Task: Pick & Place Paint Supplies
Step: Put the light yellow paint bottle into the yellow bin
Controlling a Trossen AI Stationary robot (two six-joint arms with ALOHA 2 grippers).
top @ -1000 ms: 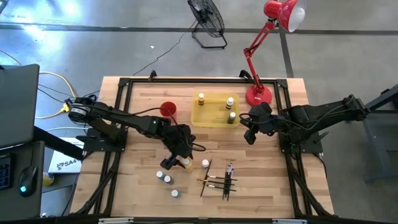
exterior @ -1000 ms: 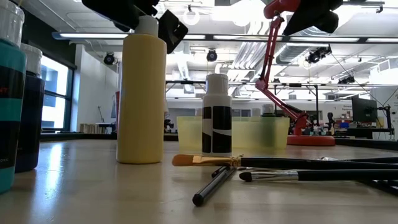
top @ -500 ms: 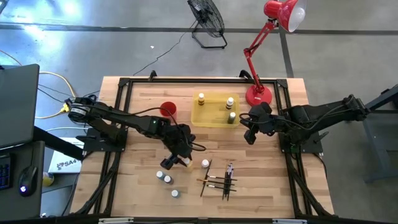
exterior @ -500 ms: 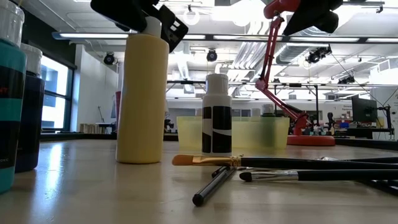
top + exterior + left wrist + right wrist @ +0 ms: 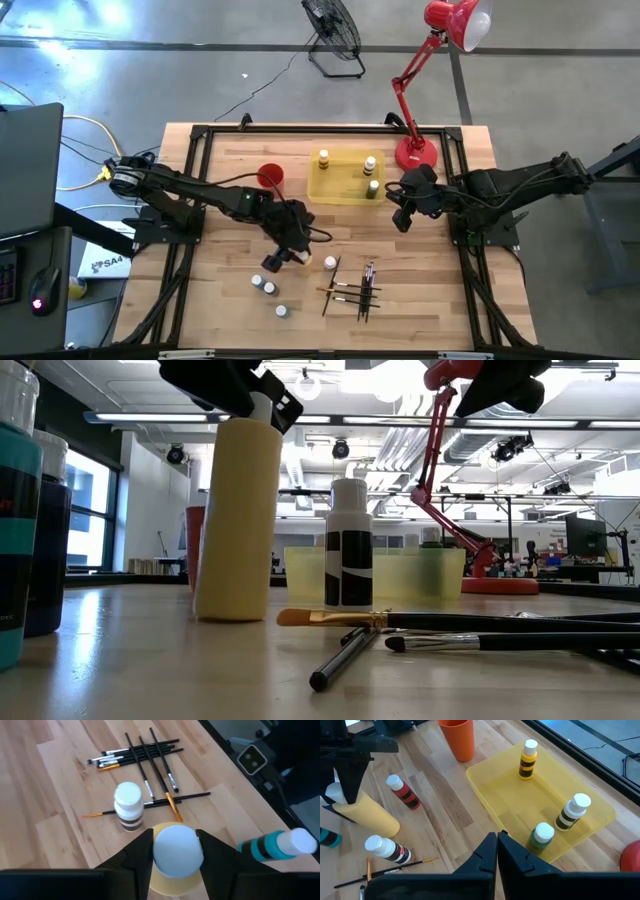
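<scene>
Yellow bottle (image 5: 175, 870), cap clamped by left tool (image 5: 176, 851), tilts in low view; right tool (image 5: 497, 851) clenched empty.

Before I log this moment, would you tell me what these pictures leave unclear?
- High view: the yellow bottle is almost wholly hidden under the left gripper.
- Low view: the tray's contents are blurred behind its wall.
- Low view: the teal bottle is cut off by the edge.
- High view: the brushes overlap, too small to count.
</scene>
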